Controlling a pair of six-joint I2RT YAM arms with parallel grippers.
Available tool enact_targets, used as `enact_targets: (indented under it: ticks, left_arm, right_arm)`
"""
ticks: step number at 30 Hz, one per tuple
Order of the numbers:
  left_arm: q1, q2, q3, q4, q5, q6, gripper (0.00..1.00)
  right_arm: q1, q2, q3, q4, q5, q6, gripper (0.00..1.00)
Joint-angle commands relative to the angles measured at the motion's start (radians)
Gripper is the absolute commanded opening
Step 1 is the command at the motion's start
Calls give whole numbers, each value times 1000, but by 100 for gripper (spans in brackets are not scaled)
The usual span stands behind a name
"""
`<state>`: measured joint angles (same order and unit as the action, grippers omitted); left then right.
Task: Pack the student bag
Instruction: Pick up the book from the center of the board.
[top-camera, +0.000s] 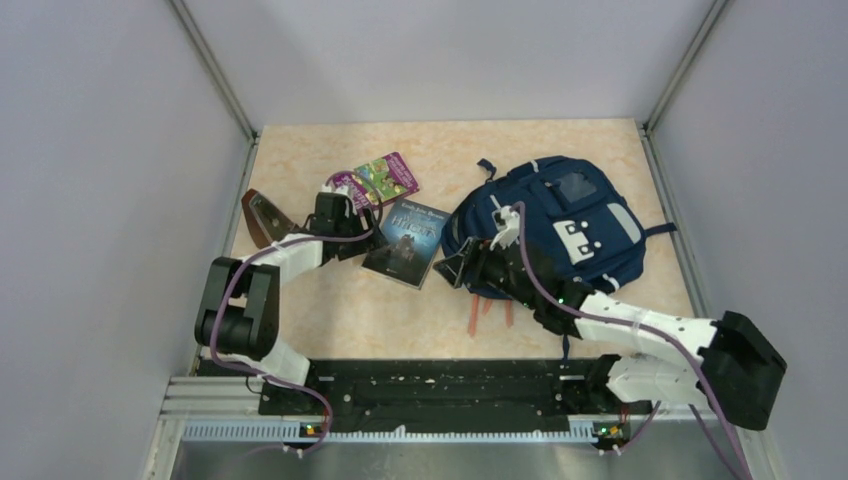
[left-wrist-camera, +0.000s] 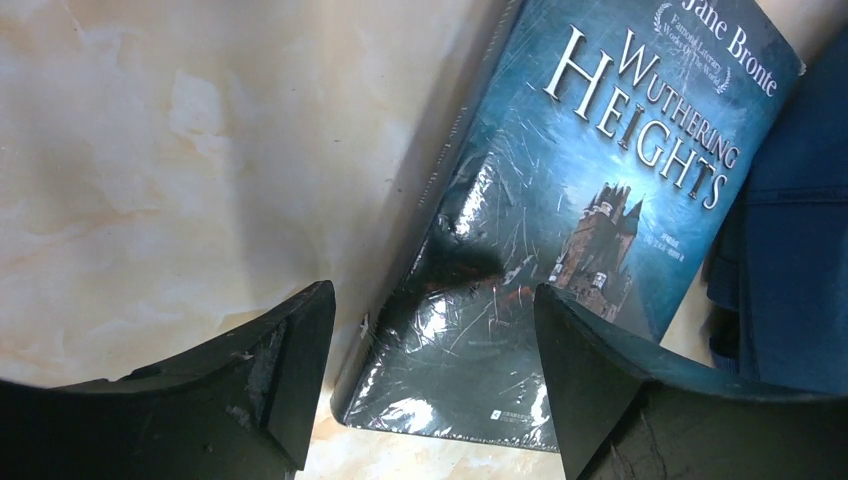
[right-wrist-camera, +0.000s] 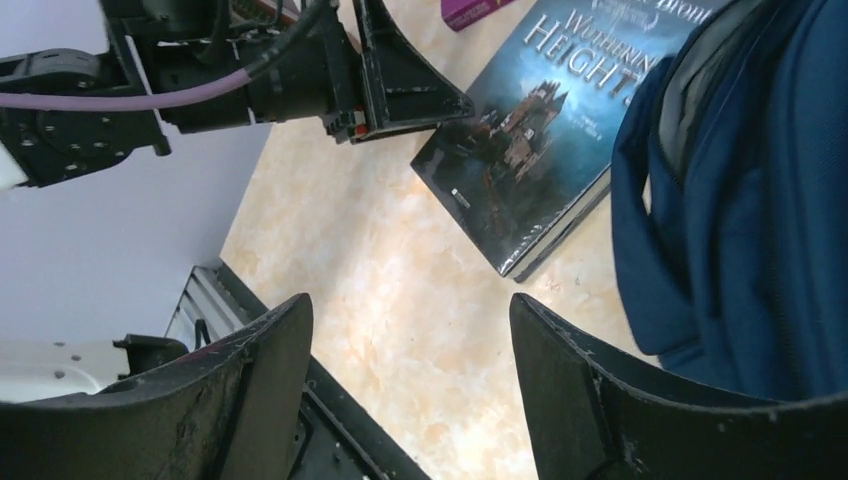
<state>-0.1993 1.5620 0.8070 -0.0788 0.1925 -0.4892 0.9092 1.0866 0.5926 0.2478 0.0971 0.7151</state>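
Wrapped book (top-camera: 405, 243) beside student bag (top-camera: 545, 200); purple packet (top-camera: 385, 178) beyond.

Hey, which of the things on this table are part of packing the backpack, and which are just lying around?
For the job: student bag; Wuthering Heights book; purple and green booklet; thin orange sticks, perhaps pencils, beside the bag.
Possibly just lying about: brown object at far left; I cannot tell what it is.

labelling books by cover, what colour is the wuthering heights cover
Dark blue-teal Wuthering Heights book, white title; left wrist view.
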Motion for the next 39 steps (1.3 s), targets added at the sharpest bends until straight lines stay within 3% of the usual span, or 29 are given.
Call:
enact_targets:
  ticks: [1,12,20,31,39]
  left_arm:
    - [-5,7,13,69,10,-17,77]
    - [-5,13,-31,125,46,-31,72]
    - [-5,6,-52,131,57,-38,65]
    - [-5,18,-80,134,59,-43,64]
    - [-10,9,-101,145,80,-50,64]
  right_arm:
    - [83,123,-43,265,135,130,69]
    - [119,486,79,316,150,135,62]
    - [119,665,233,218,122,95,62]
    - [118,684,205,223,183,125,63]
    - [105,734,268,204,140,64,61]
